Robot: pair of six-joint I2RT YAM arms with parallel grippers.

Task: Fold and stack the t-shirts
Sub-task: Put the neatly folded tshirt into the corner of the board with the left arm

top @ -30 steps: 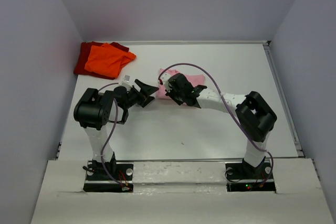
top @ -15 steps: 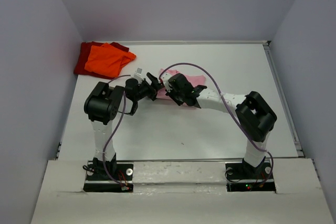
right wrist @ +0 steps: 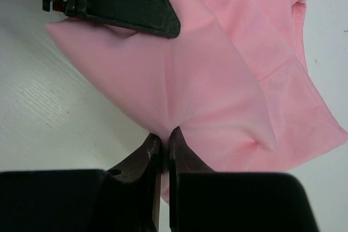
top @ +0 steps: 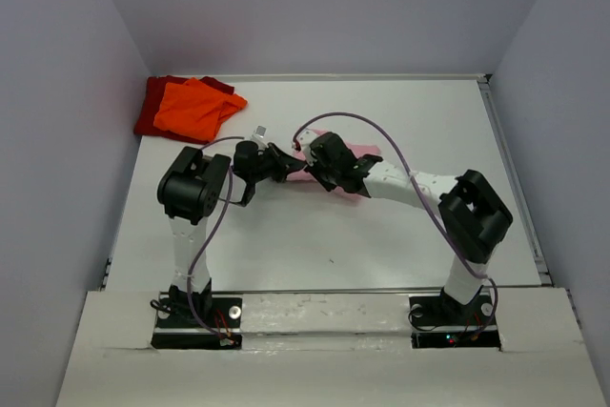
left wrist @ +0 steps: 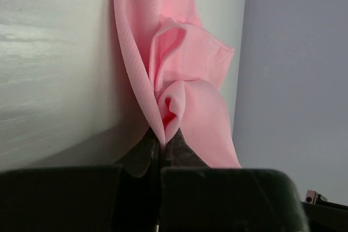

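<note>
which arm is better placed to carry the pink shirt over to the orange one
Left, probably: the left end effector is shut on the pink shirt, on the side nearer the orange shirt.

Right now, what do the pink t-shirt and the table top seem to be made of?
The pink t-shirt seems thin, soft knit cloth, matte; a fine mesh weave shows and it bunches into loose folds. The table is probably white-painted wood or laminate, slightly glossy; faint grain lines and soft reflections show, but which one is unclear.
</note>
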